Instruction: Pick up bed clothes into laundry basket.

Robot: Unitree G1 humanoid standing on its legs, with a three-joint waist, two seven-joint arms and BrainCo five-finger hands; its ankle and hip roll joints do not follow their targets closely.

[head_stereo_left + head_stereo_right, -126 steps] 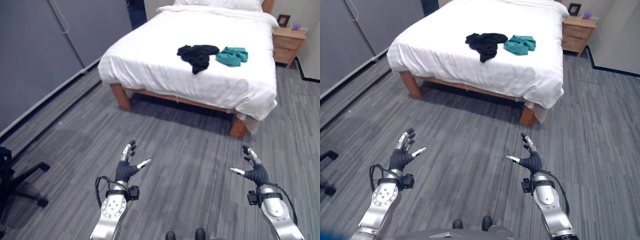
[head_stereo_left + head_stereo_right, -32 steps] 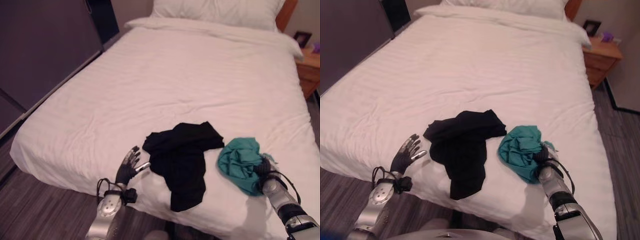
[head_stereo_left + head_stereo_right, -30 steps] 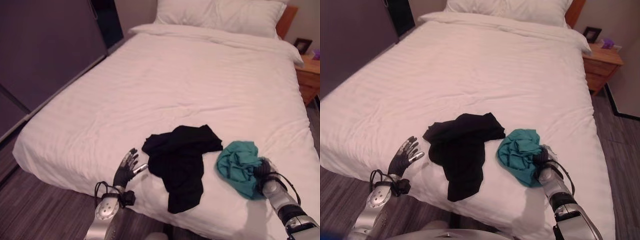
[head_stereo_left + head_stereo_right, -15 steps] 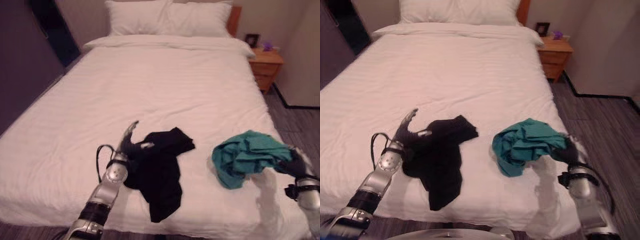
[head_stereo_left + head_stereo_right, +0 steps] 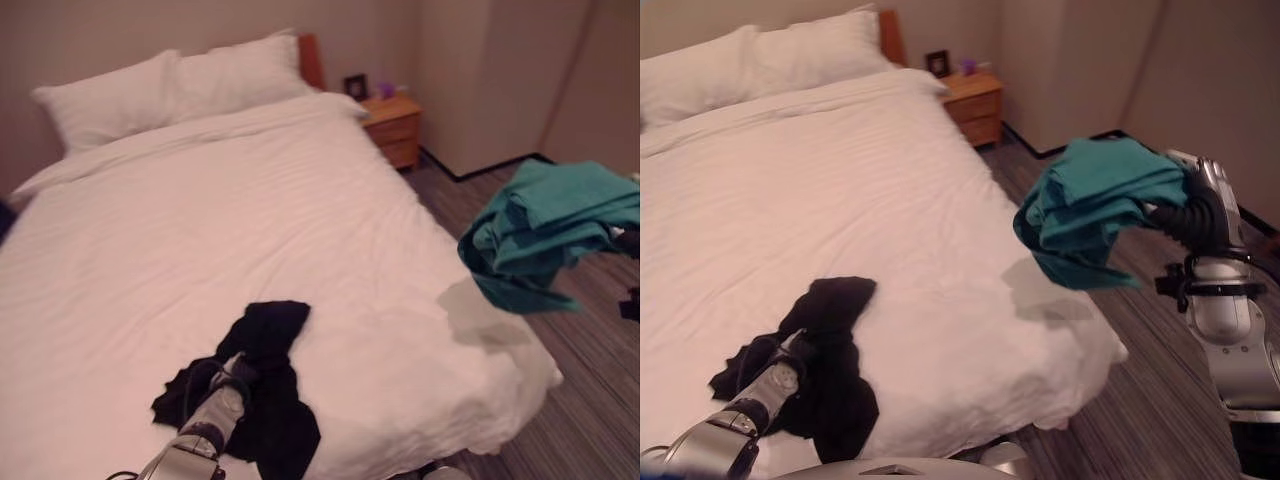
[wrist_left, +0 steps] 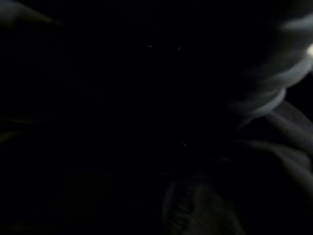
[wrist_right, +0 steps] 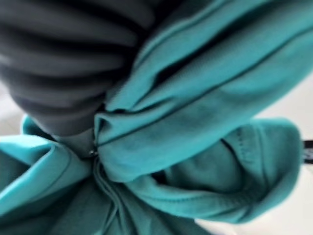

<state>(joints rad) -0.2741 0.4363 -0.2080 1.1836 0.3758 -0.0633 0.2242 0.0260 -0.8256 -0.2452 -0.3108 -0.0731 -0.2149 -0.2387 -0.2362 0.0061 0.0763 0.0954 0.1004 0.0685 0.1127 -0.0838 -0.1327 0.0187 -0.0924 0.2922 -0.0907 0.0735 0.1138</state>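
Right hand (image 5: 1202,215) at 3 o'clock clenched round teal garment (image 5: 1095,205), lifted off the bed (image 5: 790,170) over the floor (image 5: 1140,390), left hand (image 5: 790,372) at 7 o'clock buried in black garment (image 5: 825,350) on the bed, its grip impossible to tell.

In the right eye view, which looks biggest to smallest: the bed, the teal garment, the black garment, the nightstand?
1. Bed.
2. Teal garment and black garment look alike in size; the teal one is nearer the camera, so I won't rank them.
3. Nightstand.

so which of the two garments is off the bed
The teal garment, held up beside the bed by the right hand; the black garment lies on the bed.
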